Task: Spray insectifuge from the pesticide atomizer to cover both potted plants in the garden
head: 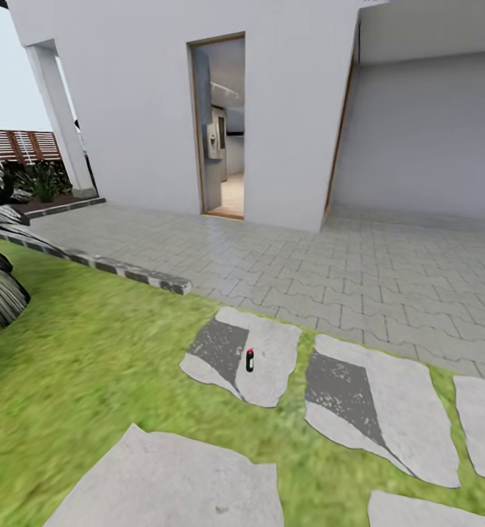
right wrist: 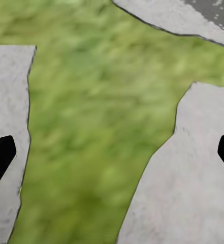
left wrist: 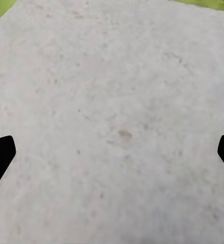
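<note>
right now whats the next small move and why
Probably roll the base forward toward the pesticide atomizer, which stands upright on a stepping stone well ahead in the head view. Both tools are open with nothing between the fingers: the left tool looks down on bare stone, the right tool on grass, so neither seems within reach yet.

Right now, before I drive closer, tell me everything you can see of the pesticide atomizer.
In the head view the pesticide atomizer is a small, slim dark bottle with a red band near its upper end. It seems to stand roughly upright on a grey stepping stone, beside that stone's darker patch, with lawn around the stone. Nothing else touches it. It is too small to make out a nozzle, trigger or material.
</note>
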Motion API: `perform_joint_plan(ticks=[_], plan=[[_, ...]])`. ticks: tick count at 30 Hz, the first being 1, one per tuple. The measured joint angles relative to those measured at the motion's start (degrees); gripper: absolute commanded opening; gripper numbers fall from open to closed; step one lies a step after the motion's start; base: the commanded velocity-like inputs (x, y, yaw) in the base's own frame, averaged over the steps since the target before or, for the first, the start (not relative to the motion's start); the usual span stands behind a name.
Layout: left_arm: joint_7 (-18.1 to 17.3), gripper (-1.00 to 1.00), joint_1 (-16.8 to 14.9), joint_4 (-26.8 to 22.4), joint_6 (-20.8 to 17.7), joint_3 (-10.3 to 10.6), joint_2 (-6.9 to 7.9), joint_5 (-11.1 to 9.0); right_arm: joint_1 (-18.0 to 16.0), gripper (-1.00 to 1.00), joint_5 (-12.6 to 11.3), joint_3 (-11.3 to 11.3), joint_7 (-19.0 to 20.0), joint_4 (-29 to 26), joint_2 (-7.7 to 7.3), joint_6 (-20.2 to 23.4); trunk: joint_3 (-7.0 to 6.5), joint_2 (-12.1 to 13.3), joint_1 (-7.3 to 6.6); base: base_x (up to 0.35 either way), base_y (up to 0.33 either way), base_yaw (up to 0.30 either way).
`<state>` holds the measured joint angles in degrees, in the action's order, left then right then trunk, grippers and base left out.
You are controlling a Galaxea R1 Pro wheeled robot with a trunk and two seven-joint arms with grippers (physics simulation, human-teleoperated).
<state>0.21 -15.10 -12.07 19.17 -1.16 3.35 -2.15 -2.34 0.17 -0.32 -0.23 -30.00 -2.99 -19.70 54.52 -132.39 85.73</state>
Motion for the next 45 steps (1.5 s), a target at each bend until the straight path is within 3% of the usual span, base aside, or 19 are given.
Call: perform_joint_plan(ticks=[34, 45], plan=[[0.0, 1.0, 0.0, 0.0, 0.0, 0.1, 0.0, 0.0, 0.0, 1.0, 0.0, 0.0, 0.0, 0.0, 0.0, 0.0, -0.66, 0.0, 0.0, 0.27, 0.213, -0.256], [0.0, 1.0, 0.0, 0.0, 0.0, 0.0, 0.0, 0.0, 0.0, 1.0, 0.0, 0.0, 0.0, 0.0, 0.0, 0.0, -0.88, 0.0, 0.03, 0.118, 0.277, -0.257]])
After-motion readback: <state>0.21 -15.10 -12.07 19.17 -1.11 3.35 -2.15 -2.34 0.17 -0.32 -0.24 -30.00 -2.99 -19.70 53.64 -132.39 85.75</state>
